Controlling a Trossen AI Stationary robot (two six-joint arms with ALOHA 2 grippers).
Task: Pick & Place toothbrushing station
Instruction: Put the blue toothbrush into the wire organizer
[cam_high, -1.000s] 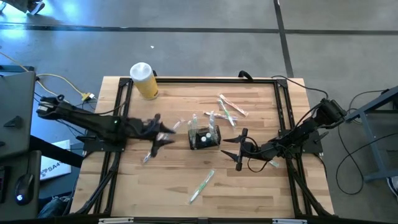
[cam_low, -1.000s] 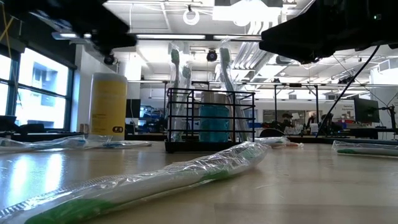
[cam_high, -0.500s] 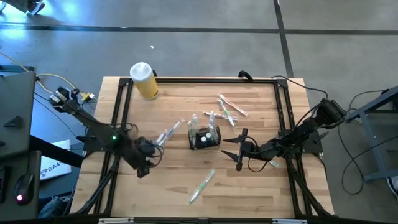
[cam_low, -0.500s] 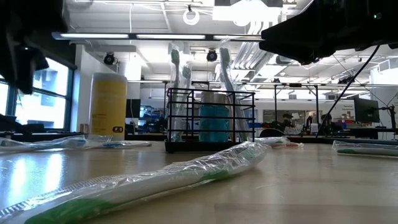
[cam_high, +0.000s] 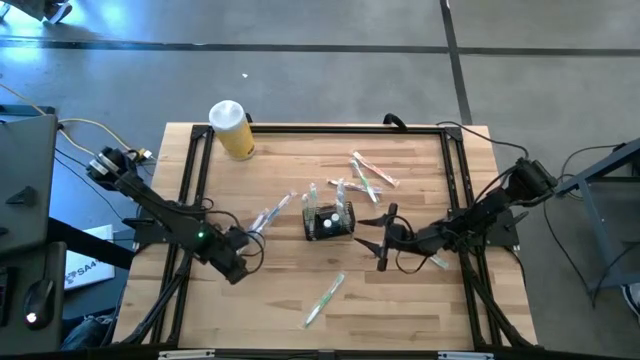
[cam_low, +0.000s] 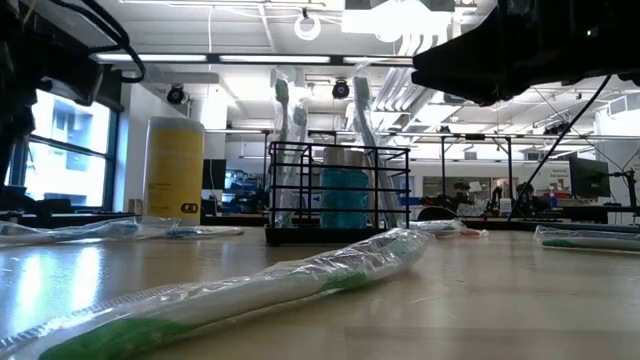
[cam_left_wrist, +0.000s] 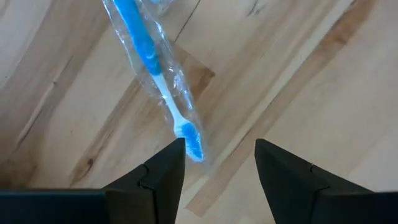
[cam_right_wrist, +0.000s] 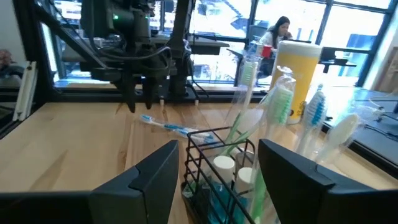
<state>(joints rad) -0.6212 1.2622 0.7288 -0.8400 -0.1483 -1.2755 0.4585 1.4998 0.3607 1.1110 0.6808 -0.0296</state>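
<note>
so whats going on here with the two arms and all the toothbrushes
Neither arm holds anything right now. The left gripper hangs with its fingers open just above a wrapped blue toothbrush lying on the wooden table, left of the black mesh caddy. The right gripper, also open, sits just right of the caddy, facing it. The caddy already has a few wrapped brushes standing in it; more lie scattered around, and a yellow cylinder stands at the far edge.
</note>
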